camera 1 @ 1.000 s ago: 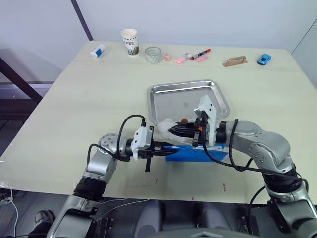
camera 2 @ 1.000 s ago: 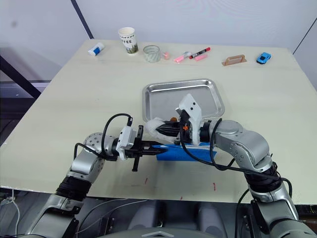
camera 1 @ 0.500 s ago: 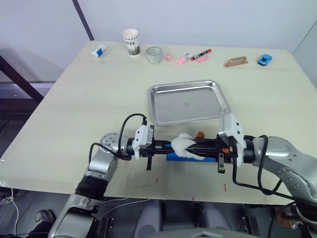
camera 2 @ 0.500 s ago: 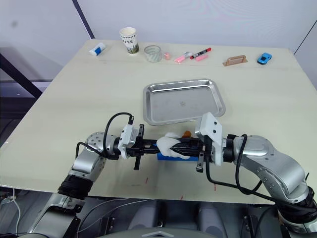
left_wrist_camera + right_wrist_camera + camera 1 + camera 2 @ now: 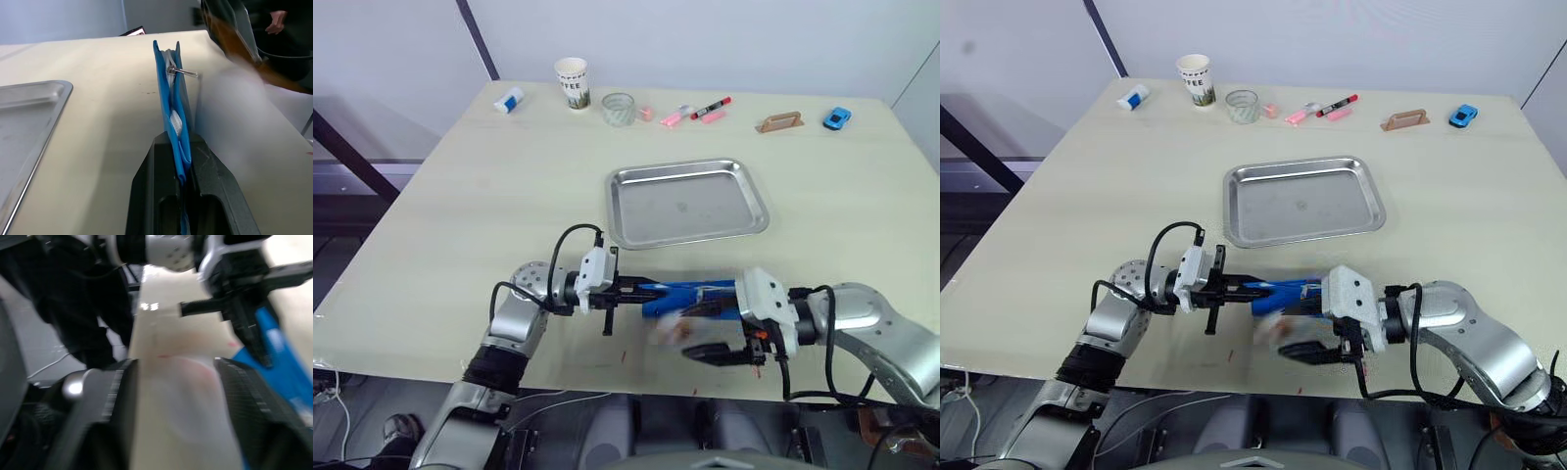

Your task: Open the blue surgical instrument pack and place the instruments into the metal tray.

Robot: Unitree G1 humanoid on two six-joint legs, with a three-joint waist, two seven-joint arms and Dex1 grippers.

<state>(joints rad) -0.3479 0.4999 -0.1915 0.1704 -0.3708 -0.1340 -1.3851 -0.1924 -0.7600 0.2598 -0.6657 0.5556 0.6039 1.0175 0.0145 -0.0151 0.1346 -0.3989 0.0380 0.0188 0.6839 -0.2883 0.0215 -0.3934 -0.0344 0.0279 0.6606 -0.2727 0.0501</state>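
Note:
The blue surgical instrument pack (image 5: 693, 295) stands on edge near the table's front, and my left gripper (image 5: 652, 290) is shut on its left end. In the left wrist view the pack (image 5: 172, 93) rises between the fingers, with a silvery zipper pull at its far end. My right gripper (image 5: 694, 333) is just in front of the pack with its fingers wide apart. A blurred white thing (image 5: 669, 331) sits at their tips; I cannot tell what it is. The metal tray (image 5: 705, 211) lies empty behind the pack.
Along the far edge stand a white-blue tube (image 5: 507, 100), a paper cup (image 5: 570, 82), a glass (image 5: 618, 108), pink pens (image 5: 671, 117), a red marker (image 5: 710, 106), a wooden block (image 5: 777, 121) and a blue toy car (image 5: 835, 117). The table's front edge is close below my right gripper.
My right gripper has swung from above the pack to its front side near the table edge and opened. The white thing it gripped is now a blur at its fingertips. The left gripper has stayed put.

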